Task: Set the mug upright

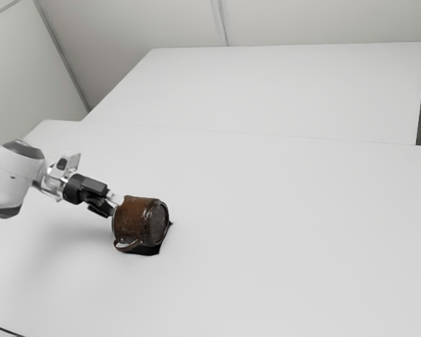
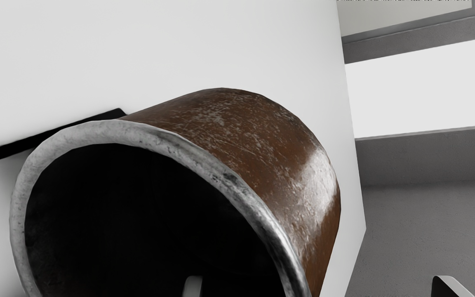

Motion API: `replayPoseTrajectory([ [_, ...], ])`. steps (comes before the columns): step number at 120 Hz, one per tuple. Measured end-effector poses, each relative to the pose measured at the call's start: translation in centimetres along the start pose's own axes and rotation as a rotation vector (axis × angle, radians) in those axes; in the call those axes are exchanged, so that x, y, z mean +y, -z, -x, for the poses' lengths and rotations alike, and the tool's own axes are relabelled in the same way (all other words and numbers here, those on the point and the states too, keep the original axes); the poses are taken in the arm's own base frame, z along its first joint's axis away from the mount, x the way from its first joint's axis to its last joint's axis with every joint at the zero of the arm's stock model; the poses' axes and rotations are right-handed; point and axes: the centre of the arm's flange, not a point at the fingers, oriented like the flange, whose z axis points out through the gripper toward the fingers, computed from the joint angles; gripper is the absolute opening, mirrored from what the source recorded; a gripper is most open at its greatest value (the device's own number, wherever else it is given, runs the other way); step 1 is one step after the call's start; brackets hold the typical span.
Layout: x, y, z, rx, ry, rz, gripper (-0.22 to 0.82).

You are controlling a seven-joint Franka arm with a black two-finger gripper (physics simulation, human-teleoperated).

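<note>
From where I'm standing, the brown mug (image 1: pixel 139 221) lies on its side on the white table (image 1: pixel 281 246), mouth toward the arm (image 1: pixel 14 179) and base turned to the exterior view's right. The gripper (image 1: pixel 110 205) is right at the mouth end, so close that I can't say from the exterior view whether it touches. Its jaws are apart: in the wrist view one fingertip (image 2: pixel 193 286) shows against the mug's dark opening and the other stands outside the mug, with the near stretch of metal rim (image 2: pixel 276 235) lying across the gap between them. They aren't clamped on it, though how far the one at the opening reaches in, I can't tell. The mug's handle (image 1: pixel 127 244) sits low, down by the tabletop on the side facing the exterior camera. Something black (image 1: pixel 151 250) is down there too, under and beside the mug, poking out past its base; the wrist view has a thin black strip (image 2: pixel 52 134) running close along the mug's side, and I can't make out what it is. Behind, another pale surface (image 1: pixel 281 88) stretches back to the light wall (image 1: pixel 154 21). Near me, at the corner on the exterior view's left, a thin dark line (image 1: pixel 5 329) crosses the white, well apart from the mug.
</note>
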Motion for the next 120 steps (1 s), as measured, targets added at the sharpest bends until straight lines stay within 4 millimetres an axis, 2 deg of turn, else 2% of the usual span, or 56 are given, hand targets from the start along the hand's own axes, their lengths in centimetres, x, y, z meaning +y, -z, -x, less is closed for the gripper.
replayPoseTrajectory([
  [25, 0.1, -0.8, -0.1, 0.012, -0.032, 0.028, 0.57],
  [41, 0.0, -1.1, 0.0, 0.016, -0.045, 0.036, 0.45],
  [89, -0.1, -1.5, 0.3, 0.03, -0.07, 0.054, -0.02],
  [101, -0.2, -1.7, 0.4, 0.031, -0.07, 0.058, -0.08],
  [120, 0.4, -1.6, 0.2, 0.033, -0.087, 0.055, -0.12],
])
